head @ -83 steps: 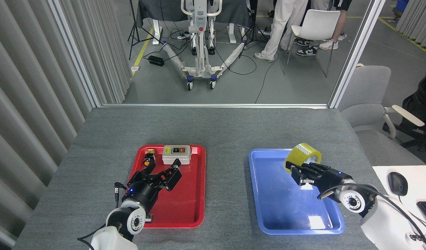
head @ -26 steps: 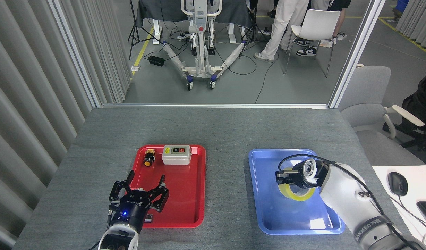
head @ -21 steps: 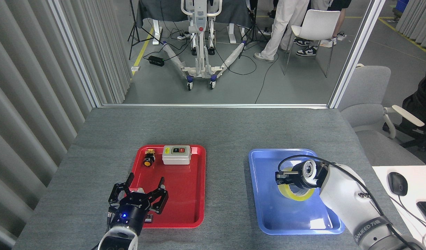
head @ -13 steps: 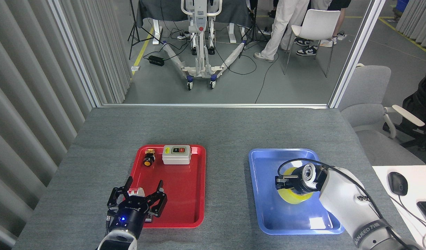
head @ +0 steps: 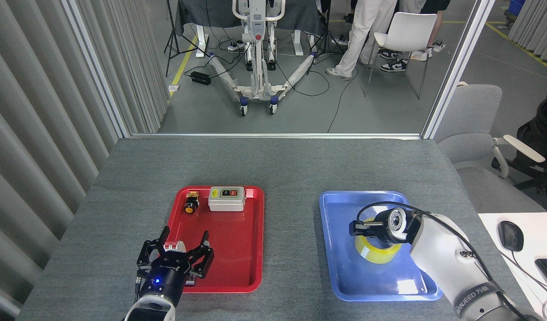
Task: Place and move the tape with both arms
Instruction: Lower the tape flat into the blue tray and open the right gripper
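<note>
Your right claw (head: pixel 365 228), jaws hidden, sits atop the translucent yellow tape roll (head: pixel 375 252); lifting may drag it. Your left claw (head: pixel 175 256) gapes, empty.

Tape (head: pixel 375 253) in the right tray (head: pixel 340 267), switch box (head: pixel 226 199) at the far end of the left tray (head: pixel 244 267), button (head: pixel 190 207) left of it

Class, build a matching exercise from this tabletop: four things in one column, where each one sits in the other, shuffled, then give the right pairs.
1. tape
2. grey switch box
3. left gripper
4. computer mouse

A. far end of the red tray
B. white desk at right
C. in the blue tray
D. above the red tray's near left corner

Pairs: 1-C, 2-A, 3-D, 4-B
</note>
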Available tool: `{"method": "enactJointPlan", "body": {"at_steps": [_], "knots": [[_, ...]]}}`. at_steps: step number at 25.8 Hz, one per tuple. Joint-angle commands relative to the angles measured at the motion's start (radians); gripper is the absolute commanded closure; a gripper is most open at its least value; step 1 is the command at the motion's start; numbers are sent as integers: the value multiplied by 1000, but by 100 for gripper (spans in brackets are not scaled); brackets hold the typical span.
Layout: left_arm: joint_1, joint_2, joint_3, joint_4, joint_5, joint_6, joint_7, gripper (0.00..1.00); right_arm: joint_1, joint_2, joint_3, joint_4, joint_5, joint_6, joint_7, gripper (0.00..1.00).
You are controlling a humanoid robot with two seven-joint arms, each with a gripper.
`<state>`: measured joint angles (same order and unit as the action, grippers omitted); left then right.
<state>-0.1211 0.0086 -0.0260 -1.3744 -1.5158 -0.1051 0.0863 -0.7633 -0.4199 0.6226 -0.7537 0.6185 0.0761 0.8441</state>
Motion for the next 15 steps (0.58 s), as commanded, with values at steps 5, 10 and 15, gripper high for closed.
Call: {"method": "enactJointPlan", "body": {"at_steps": [5, 10, 15], "knots": [[0, 2, 9, 0, 0, -2, 3, 0, 18, 6, -98, -27, 93, -56, -92, 17], [0, 2, 12, 2, 0, -1, 3, 0, 140, 36, -359, -154, 383, -148, -140, 11], [3, 2, 17, 2, 0, 2, 6, 0, 249, 69, -483, -299, 598, -185, -387, 9]]}}
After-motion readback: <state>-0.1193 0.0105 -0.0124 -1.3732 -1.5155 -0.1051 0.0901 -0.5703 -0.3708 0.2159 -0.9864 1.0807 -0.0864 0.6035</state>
